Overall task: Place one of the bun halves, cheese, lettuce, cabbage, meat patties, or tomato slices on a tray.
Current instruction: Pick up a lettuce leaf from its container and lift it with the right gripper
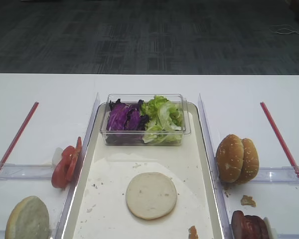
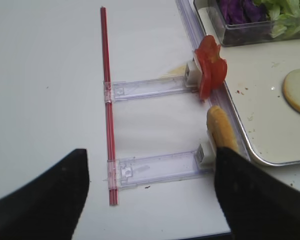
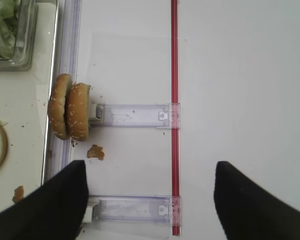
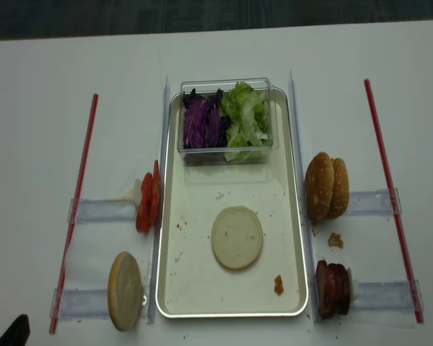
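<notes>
Right claw (image 3: 149, 200): two matte black fingers (image 3: 50, 205) spread wide apart in the right wrist view, nothing between them, touching nothing; white tabletop below.
Left claw (image 2: 150, 195): matte black fingers likewise wide apart, empty, hovering over the white table (image 2: 45, 75).
Below right claw: clear plastic holder strips (image 3: 135, 115) against a thin red rod (image 3: 174, 100); two golden sesame-seeded bun halves (image 3: 70, 107) standing on edge at the strip's end, a brown crumb (image 3: 95, 152) just beside them.
Near left claw: thin bright red tomato slices (image 2: 210, 72) upright at one clear strip; a bun half on edge (image 2: 221, 129) at the next, just beside the right finger.
Tray (image 4: 195, 288): long cream rectangular tray with rounded corners and shiny raised rim, crumb-speckled, between the two holder rows.
On tray: one bun half (image 4: 237, 237) lying flat, pale cream cut face up, round, near the middle.
Tub: small clear plastic tub (image 4: 224, 155) at the tray's far end; dark purple crinkly shredded cabbage (image 4: 203, 122) on its left, light green ruffled lettuce (image 4: 247, 119) on its right.
Meat patties (image 4: 332, 288): glossy dark reddish-brown discs on edge, right of the tray's near corner.
</notes>
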Tool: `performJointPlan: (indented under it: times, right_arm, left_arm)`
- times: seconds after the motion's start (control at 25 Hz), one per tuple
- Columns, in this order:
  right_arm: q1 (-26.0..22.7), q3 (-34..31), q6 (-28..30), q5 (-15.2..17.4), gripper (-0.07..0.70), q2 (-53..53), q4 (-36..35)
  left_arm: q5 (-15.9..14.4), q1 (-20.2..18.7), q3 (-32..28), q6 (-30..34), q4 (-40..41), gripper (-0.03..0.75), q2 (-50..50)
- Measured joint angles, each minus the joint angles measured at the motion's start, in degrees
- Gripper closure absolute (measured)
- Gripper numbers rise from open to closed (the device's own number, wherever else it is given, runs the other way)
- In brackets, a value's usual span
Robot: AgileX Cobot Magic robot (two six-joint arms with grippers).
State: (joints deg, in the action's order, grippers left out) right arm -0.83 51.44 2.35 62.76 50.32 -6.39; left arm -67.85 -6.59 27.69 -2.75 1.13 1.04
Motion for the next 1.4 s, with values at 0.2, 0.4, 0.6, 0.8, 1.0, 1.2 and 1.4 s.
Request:
performJointPlan:
  times: [0.2,0.4,0.6,0.8,1.0,1.2,1.4]
  right_arm:
    - [0.00,10.46,0.00,3.69,0.104,11.96,-2.53]
    - [0.00,19.10,-0.78,6.13,0.115,21.85,-5.67]
    - [1.14,26.26,-2.35,8.28,0.115,29.48,-4.74]
    - [8.62,32.78,-7.45,8.52,0.115,35.50,0.36]
    - [15.76,38.82,-11.01,8.52,0.115,42.27,1.26]
    - [21.25,44.38,-14.30,8.52,0.115,49.93,1.62]
    - [25.75,49.92,-17.18,8.52,0.115,56.94,2.56]
  left_arm:
    - [0.00,0.00,0.00,0.00,0.00,0.219,0.00]
    - [0.00,0.00,0.00,0.00,0.00,0.223,0.00]
    - [0.00,0.00,0.00,0.00,0.00,0.225,0.00]
    - [0.00,0.00,0.00,0.00,0.00,0.228,0.00]
    - [0.00,0.00,0.00,0.00,0.00,0.228,0.00]
    - [0.00,0.00,0.00,0.00,0.00,0.230,0.00]
    - [0.00,0.00,0.00,0.00,0.00,0.230,0.00]
